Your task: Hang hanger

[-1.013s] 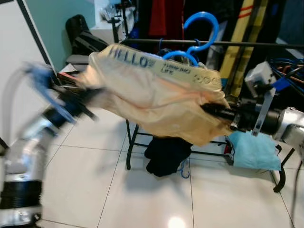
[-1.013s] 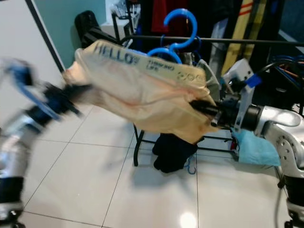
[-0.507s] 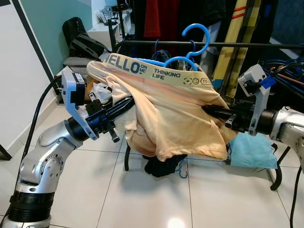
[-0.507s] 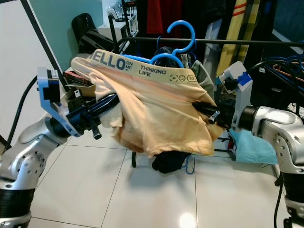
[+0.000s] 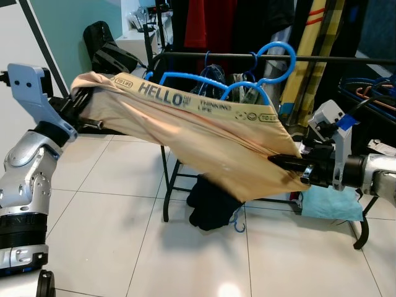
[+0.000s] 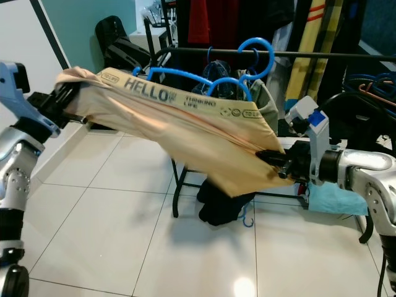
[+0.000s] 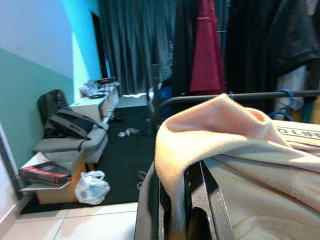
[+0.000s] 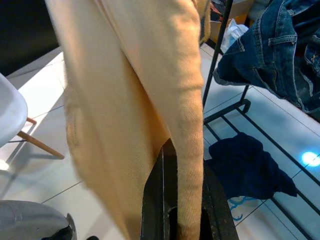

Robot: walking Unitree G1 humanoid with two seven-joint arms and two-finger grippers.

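Note:
A beige garment printed HELLO hangs on a blue hanger and is stretched taut between both grippers. My left gripper is shut on the garment's left end, and cloth folds over its fingers in the left wrist view. At the lower right corner of the cloth, my right gripper is shut on it, with fabric pinched between its fingers. The hanger's hook overlaps the black rail; I cannot tell whether it rests on it.
The black rack stands on white tiles, with a dark garment heaped under it and a blue cloth on its lower bar. Red and dark clothes hang behind. A black bag sits far left.
My left arm has swung out to the left, pulling the garment from a slack drape into a taut sheet. The hanger hook has shifted right along the rail.

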